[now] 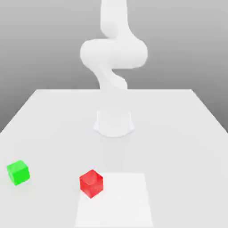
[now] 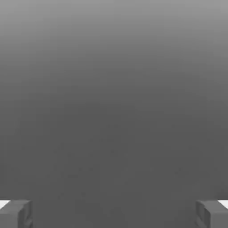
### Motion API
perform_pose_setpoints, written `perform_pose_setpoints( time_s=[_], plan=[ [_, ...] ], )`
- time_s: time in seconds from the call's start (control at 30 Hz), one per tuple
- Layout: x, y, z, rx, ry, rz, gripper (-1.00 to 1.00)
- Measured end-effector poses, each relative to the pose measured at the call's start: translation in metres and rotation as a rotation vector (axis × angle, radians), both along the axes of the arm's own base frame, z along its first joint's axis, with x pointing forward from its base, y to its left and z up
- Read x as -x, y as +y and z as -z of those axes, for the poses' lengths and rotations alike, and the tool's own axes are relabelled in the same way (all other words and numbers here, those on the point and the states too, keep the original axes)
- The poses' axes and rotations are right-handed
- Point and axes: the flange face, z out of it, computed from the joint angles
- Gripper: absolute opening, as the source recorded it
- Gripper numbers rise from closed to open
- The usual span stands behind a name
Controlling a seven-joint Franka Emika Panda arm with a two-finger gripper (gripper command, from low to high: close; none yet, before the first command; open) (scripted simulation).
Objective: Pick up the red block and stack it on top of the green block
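So nearest us is the pale square [image 1: 122, 207] on the counter [image 1: 182, 138], and our red block [image 1: 91, 184] sits at its far corner, on the exterior view's left. Looks like a plain rigid cube, so we'd guess it's light, stiff and not fragile at all. Smooth faces could be a bit slippery if we only catch an edge. We'd come straight down and pinch two opposite side faces around mid-height, but it's turned at an angle to us, so we'd twist to match first or it'll skid round.

A touch further back, well off to the exterior view's left, there's the green block [image 1: 18, 173], with its top free for stacking.

Furthest off is the arm [image 1: 114, 53]. In the hand view our gripper [image 2: 114, 214] is spread wide, nothing between the fingers, touching nothing that we can see.
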Motion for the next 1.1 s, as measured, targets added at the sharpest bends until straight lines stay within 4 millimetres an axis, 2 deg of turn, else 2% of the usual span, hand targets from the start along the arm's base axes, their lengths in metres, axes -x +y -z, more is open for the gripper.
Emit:
perform_pose_setpoints(
  time_s=[0.13,0.2,0.3,0.43,0.6,0.67,0.87,0.9,1.1],
  plan=[
    [-0.044,-0.013,0.099,-0.038,0.148,0.142,0.00],
    [-0.056,-0.022,0.149,-0.061,0.219,0.212,0.00],
    [-0.064,-0.037,0.224,-0.102,0.323,0.317,0.00],
    [-0.052,-0.055,0.322,-0.169,0.463,0.460,0.00],
    [-0.011,-0.066,0.426,-0.269,0.627,0.633,0.00],
    [-0.001,-0.066,0.453,-0.293,0.658,0.668,0.00],
    [0.002,-0.065,0.509,-0.298,0.669,0.677,0.00],
    [0.003,-0.065,0.515,-0.297,0.670,0.677,-1.00],
    [0.004,-0.065,0.518,-0.297,0.668,0.676,-1.00]
  ],
)
